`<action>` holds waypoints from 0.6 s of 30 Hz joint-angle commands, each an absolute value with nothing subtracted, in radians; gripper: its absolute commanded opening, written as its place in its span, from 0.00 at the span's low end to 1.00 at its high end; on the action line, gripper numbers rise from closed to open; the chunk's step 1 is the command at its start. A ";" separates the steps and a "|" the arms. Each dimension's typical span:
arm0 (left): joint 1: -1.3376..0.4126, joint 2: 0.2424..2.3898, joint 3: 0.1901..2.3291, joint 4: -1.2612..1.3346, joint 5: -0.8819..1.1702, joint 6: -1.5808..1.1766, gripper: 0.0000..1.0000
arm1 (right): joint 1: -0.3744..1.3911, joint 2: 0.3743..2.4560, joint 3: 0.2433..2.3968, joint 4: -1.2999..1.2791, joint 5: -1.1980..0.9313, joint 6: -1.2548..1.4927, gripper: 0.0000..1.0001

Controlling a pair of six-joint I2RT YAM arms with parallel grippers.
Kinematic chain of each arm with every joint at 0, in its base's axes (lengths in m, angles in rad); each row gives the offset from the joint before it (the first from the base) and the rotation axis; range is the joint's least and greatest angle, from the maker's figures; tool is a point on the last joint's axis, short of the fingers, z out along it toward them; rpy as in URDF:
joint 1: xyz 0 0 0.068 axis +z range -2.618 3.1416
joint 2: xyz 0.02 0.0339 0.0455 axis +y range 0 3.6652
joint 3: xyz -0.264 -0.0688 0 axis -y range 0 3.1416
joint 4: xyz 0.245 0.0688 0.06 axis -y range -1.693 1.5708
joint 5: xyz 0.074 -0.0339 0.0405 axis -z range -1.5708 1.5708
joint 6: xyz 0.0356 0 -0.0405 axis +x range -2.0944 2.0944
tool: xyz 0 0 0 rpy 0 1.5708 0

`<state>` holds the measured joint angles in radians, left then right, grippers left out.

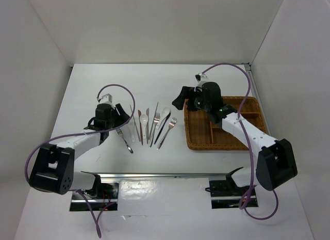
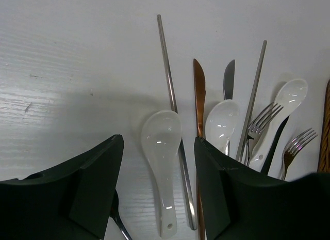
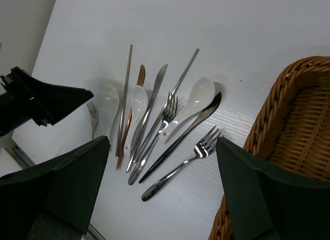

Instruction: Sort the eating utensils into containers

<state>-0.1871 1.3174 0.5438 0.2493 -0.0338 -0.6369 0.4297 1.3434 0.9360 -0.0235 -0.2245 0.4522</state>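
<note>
Between white walls [image 1: 154, 23], utensils [image 1: 156, 121] lie fanned on the white table [image 1: 154, 80].

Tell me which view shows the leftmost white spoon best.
Left wrist view: the white spoon lies whole and close between the left fingers, bowl and handle hole clear. Right wrist view shows it smaller, beside a metal chopstick. Top view shows only a faint pale shape.

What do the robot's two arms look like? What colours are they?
The left arm and right arm are white tubes joined by chunky black joints. A thin purple cable loops along each. The left gripper and right gripper each have two black wedge-shaped fingers. Tiny green lights glow on the right arm.
</note>
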 commanded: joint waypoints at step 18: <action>-0.140 1.462 0.583 0.306 0.074 -0.660 0.60 | 0.436 1.359 0.962 -0.049 -0.239 0.449 0.92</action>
<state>-0.1467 1.4361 0.5449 0.3099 0.0513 -0.6403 0.4297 1.3468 0.9360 -0.0410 -0.2256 0.4522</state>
